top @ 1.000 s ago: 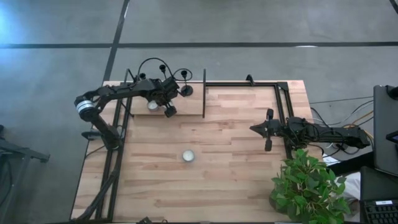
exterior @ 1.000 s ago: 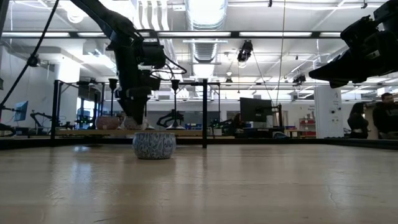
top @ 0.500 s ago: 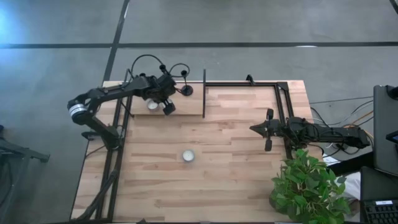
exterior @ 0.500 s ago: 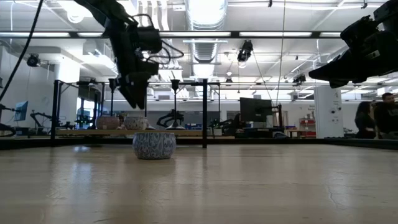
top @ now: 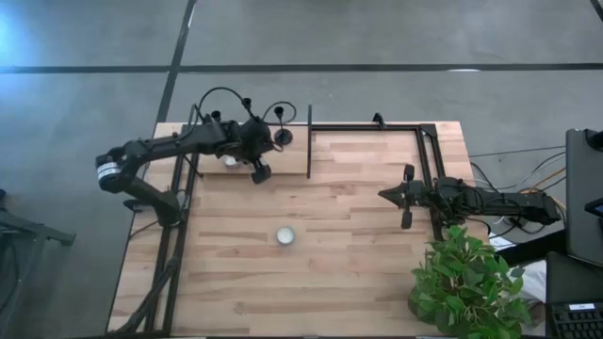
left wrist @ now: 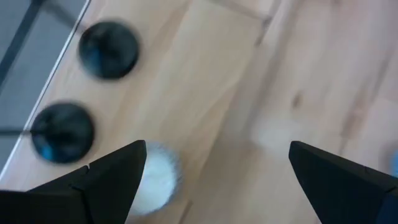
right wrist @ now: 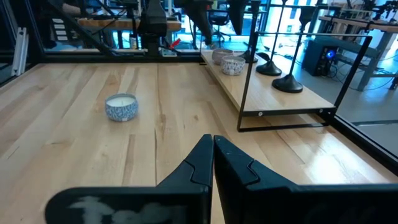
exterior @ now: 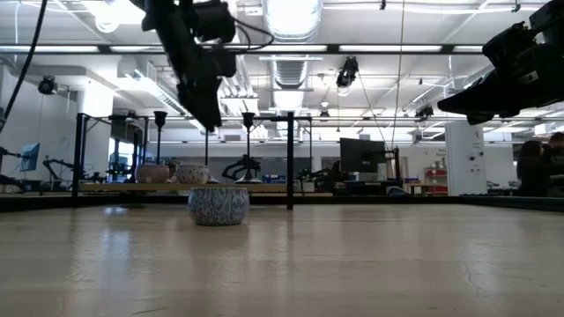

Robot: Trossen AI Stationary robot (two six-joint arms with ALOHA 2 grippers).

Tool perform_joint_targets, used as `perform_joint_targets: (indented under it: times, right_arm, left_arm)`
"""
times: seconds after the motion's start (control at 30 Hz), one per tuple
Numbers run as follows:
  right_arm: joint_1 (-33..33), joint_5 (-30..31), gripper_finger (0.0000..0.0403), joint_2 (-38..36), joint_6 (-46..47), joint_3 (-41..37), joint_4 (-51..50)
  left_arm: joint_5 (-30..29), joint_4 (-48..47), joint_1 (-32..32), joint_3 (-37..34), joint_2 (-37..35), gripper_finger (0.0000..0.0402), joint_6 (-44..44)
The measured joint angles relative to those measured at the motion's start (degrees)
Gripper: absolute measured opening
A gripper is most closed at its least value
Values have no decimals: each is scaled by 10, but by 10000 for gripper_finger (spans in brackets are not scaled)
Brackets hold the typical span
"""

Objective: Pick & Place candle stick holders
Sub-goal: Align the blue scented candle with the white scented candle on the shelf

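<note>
Two tools: your left tool (top: 256, 162) hangs empty, fingers apart, above the candle stick holders (left wrist: 109, 50) by the tealight (left wrist: 154, 182); right tool (top: 407, 196) is shut and parked. Holders look stiff, light, bottom-heavy: grip the stem low.

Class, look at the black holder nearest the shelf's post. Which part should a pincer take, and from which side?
Take the holder by its thin upright stem, a little above the base. The base is flat and wide, and the top cup is tiny. Coming level from the front of the shelf, with one finger either side of the stem, looks safest.
</note>
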Motion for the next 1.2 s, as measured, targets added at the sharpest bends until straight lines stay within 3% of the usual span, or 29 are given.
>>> perform_joint_targets:
  times: [0.53,0.9,1.2]
  right_arm:
    - [0,0,8,0,0,0,0]
    - [0,0,8,0,0,0,0]
    - [0,0,8,0,0,0,0]
  left_arm:
    - [2,14,-178,9,4,399,-15]
    - [50,24,-306,-11,55,399,-13]
    - [48,83,-337,-11,118,399,-29]
